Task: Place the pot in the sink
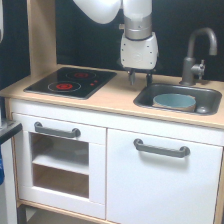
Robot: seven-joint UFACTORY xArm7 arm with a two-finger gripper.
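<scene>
Inside sink [212,95], exterior view's right: pot [174,101] already sitting upright on basin floor, faucet [196,52] behind it. Gripper [140,77] hovers over counter [117,97] just beside sink's far-left corner, clear of pot, fingers slightly spread, nothing pinched. Looks like job's basically done. Pot looks like light, rigid toy, probably bit slick; if regrab needed, pinch rim wall or side handle, though handles too blurry to make out. Stovetop [70,82] well apart.
</scene>
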